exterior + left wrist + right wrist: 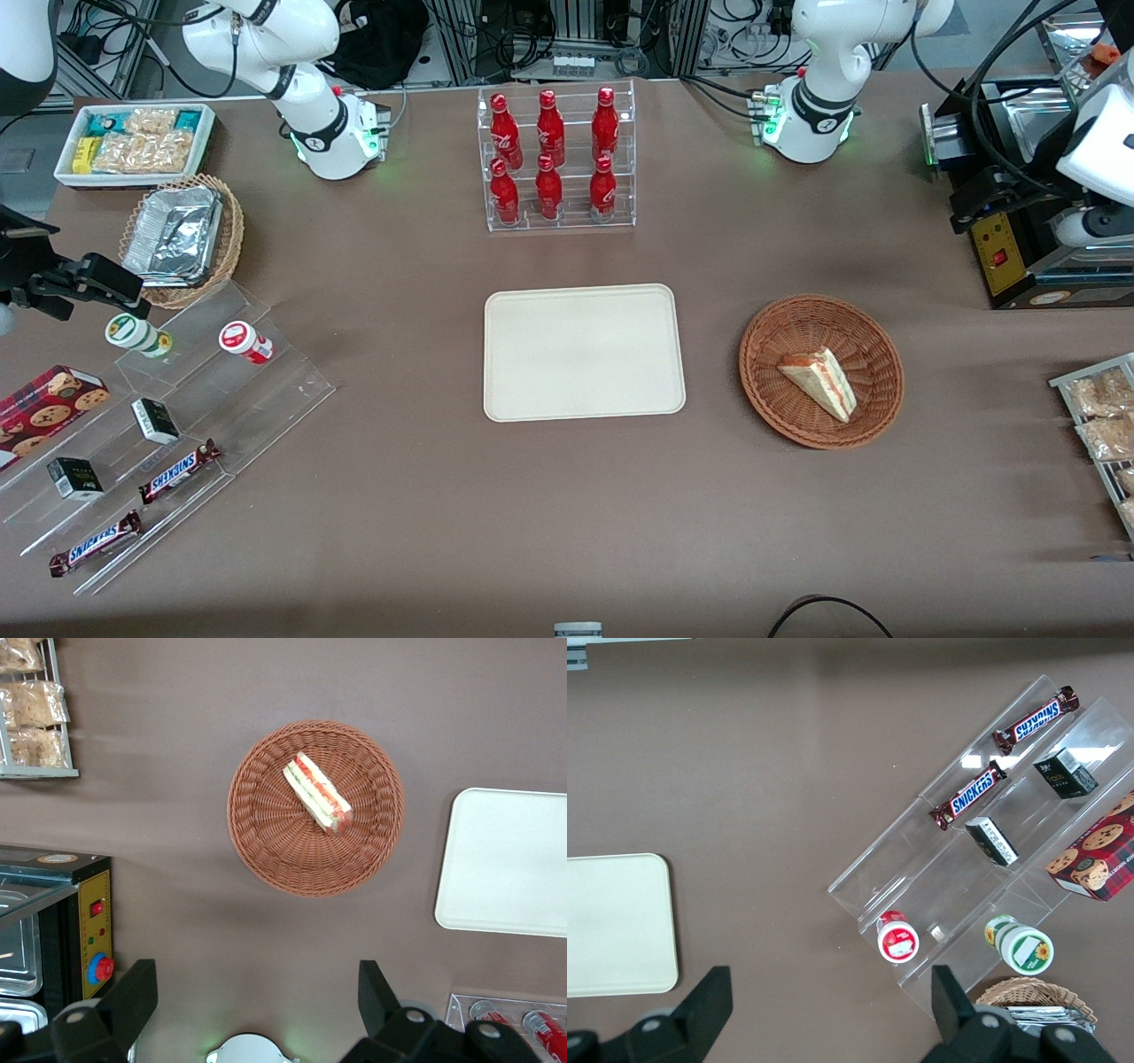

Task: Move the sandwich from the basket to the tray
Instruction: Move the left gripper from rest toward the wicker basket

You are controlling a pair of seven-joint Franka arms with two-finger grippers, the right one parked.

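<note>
The sandwich [819, 381], a white bread wedge with red-orange and green filling, lies in the round brown wicker basket [769, 390] toward the working arm's end of the table. The cream tray [585, 350] lies flat beside the basket, at the table's middle, with nothing on it. In the left wrist view my gripper [257, 997] is open and empty. It hangs high above bare table between the basket [266, 846] and its own arm's base, farther from the front camera than the sandwich [317, 794]. The tray [505, 859] shows there too.
A clear rack of red bottles [558, 159] stands farther from the front camera than the tray. A black machine [1019, 239] and a wire rack of snack packets [1103, 416] sit at the working arm's end. A clear stepped shelf [177, 416], foil basket [182, 235] and white bin [133, 142] sit at the parked arm's end.
</note>
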